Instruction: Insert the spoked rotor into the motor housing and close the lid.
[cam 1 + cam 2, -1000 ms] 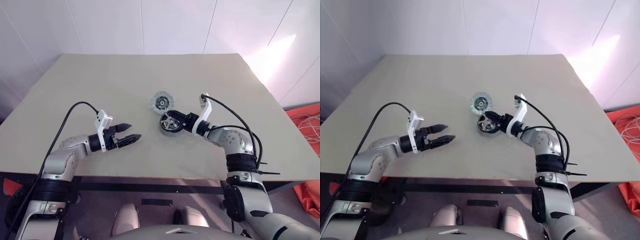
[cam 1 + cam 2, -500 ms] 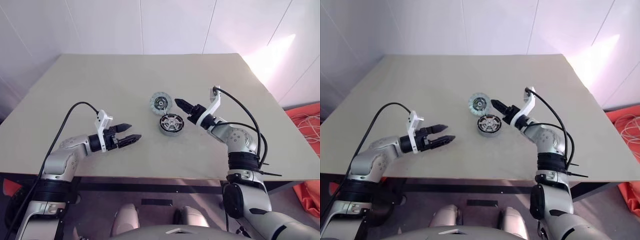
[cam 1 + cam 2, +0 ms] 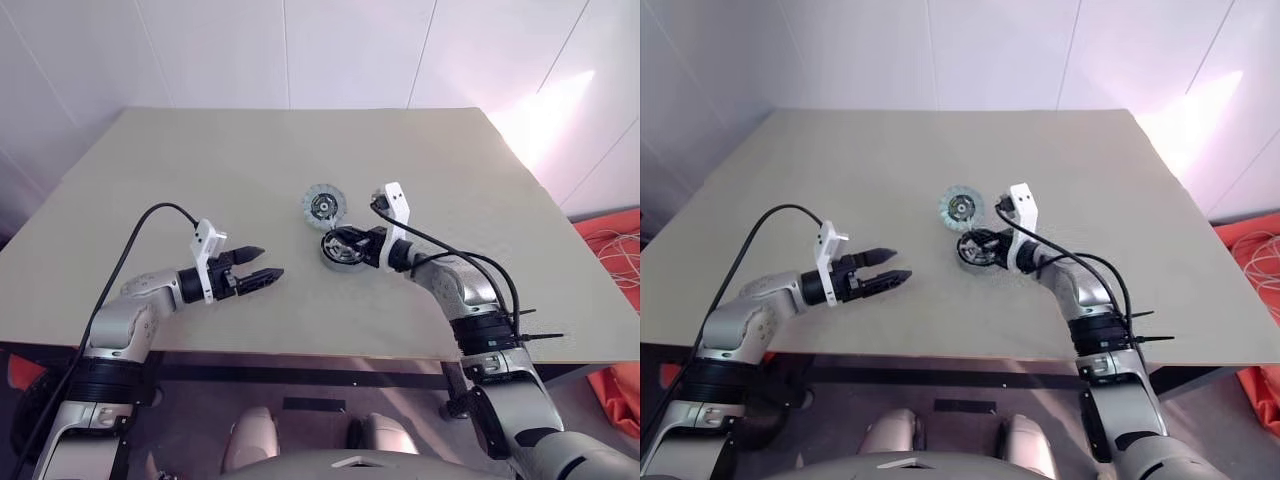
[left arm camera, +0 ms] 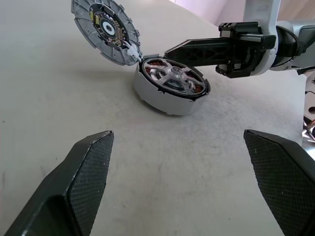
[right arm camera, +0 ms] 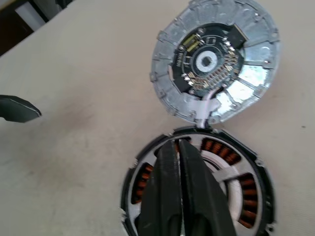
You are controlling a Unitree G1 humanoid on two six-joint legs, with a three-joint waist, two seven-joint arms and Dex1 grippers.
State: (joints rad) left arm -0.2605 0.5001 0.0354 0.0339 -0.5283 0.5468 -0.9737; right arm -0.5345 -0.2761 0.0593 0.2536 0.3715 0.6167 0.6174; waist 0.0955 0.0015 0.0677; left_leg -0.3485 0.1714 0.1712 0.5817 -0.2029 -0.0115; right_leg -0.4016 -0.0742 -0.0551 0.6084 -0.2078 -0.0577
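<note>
- Beige rectangular table (image 3: 200, 160) stood against a white panelled wall (image 3: 250, 50); an orange cloth (image 3: 612, 235) lay on the floor off its right side.
- The motor housing (image 4: 170, 91), a shallow round cup with a silver-grey outside and coppery-brown windings inside, sat flat near the middle of the table.
- The spoked rotor (image 4: 173, 76), a thin grey metal wheel with a small central hub, lay inside the housing, its spokes across the copper ring.
- The lid (image 5: 216, 59), a round disc ringed with pale blue-white segments around a dark centre, lay open with that face up on the far side of the housing, its edge touching the housing rim. A small white tab (image 5: 205, 109) bridged the two at that spot.
- Right gripper (image 5: 179, 145): two black fingers pressed together, nothing between them, reaching over the housing from its right side. Tips lay just above the rotor; whether they touched it I could not tell.
- Left gripper (image 3: 262, 266): black fingers (image 4: 83, 172) spread wide apart and holding nothing, poised low above the table, well to the left of the housing and pointing toward it.
- A black cable (image 3: 150, 225) looped from the left wrist; another (image 3: 470, 260) ran along the right forearm.
</note>
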